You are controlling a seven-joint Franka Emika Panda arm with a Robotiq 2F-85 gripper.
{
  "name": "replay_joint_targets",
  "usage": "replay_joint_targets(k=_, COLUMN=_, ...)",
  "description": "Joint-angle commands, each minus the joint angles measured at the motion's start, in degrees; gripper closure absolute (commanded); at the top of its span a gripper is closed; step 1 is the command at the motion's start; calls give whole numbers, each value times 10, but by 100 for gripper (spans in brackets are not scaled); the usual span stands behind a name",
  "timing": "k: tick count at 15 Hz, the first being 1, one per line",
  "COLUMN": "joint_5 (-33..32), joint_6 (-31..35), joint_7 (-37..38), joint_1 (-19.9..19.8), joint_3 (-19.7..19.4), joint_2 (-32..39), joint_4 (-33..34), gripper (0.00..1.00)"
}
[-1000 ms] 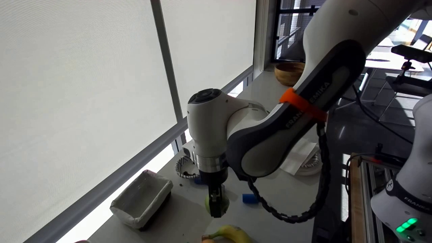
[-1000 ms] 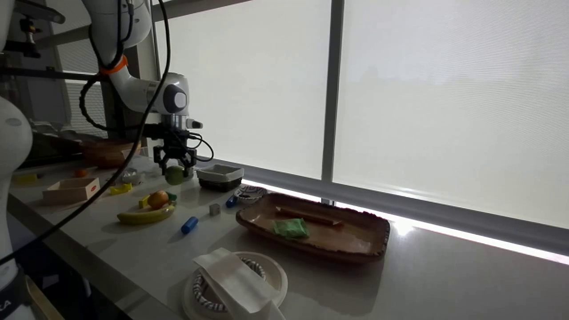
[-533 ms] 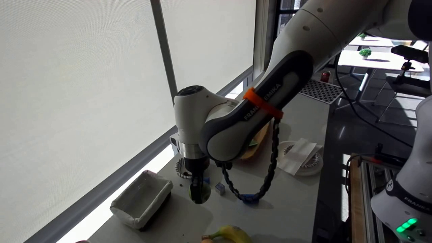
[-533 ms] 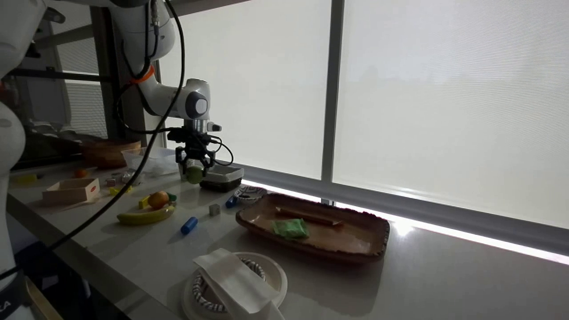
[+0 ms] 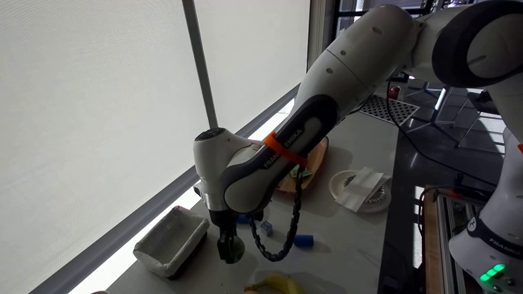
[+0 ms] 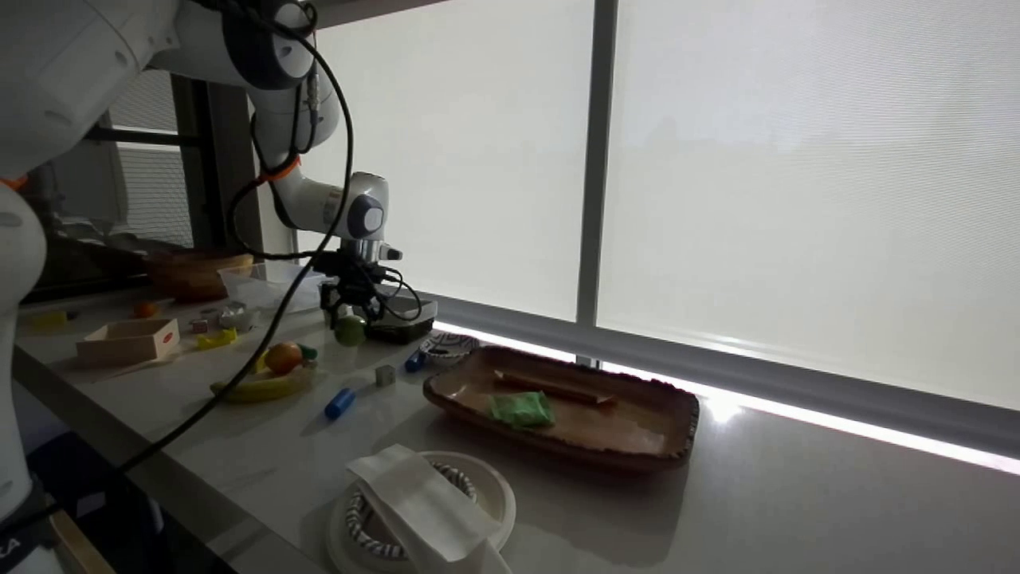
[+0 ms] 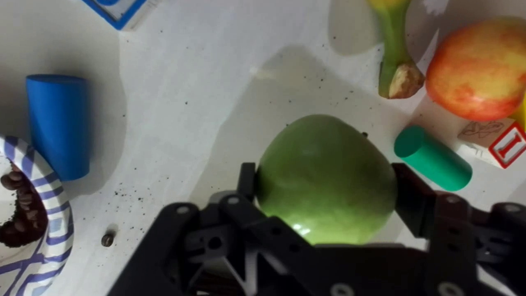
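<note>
Two black fingers (image 7: pixel 246 181) of the tool (image 7: pixel 324 181) clamp one green fruit (image 7: pixel 324 209) from opposite sides in the wrist view, over the tabletop (image 7: pixel 176 53). Around it are one blue cylinder (image 7: pixel 59 127), one green cylinder (image 7: pixel 435 160), one banana (image 7: pixel 394 49) with its stem end showing, one red-and-yellow fruit (image 7: pixel 478 72), one block (image 7: pixel 501 139) with a red letter, and the corner of one cube (image 7: pixel 119 20) with blue edges. Only this view shows dark beans (image 7: pixel 24 201), several in one striped bowl (image 7: pixel 59 218) and a loose few on the tabletop.

In an exterior view, the tool holds the fruit near one lined bin (image 5: pixel 173 241), outside it. Two blue cylinders show, one more than from the wrist. One checkered mat (image 5: pixel 388 109) and one red object (image 5: pixel 394 92) near it appear from here alone, while one pale plate (image 5: pixel 339 181) with one white sheet (image 5: pixel 359 192) over it shows in both exterior views.

In an exterior view, one wooden box (image 6: pixel 131 343), one see-through tub (image 6: pixel 275 287), one big wooden bowl (image 6: pixel 195 275) and one small orange fruit (image 6: pixel 145 309) are seen from this side only. One long brown tray (image 6: pixel 629 430) appears whole, bearing one green packet (image 6: pixel 522 409) and one narrow strip (image 6: pixel 550 388).
</note>
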Motion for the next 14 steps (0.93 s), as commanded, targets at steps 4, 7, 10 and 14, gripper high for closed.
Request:
replay_joint_targets(k=4, joint_5=-4, joint_6=-69, joint_7=-1, joint_1=14, joint_3=-10, joint_2=82, joint_4=110, gripper=45)
replay_joint_targets(k=7, joint_5=-5, joint_6=-93, joint_7=0, joint_1=16, joint_3=-12, joint_2=98, joint_4=138, gripper=5)
replay_joint_targets(k=10, joint_5=-1, joint_6=-68, joint_7=-10, joint_1=9, joint_3=-6, joint_2=76, joint_4=130, gripper=0)
replay_joint_targets(k=14, joint_5=-15, joint_6=-67, joint_7=-65, joint_1=5, joint_3=6, joint_2=34, joint_4=114, gripper=0)
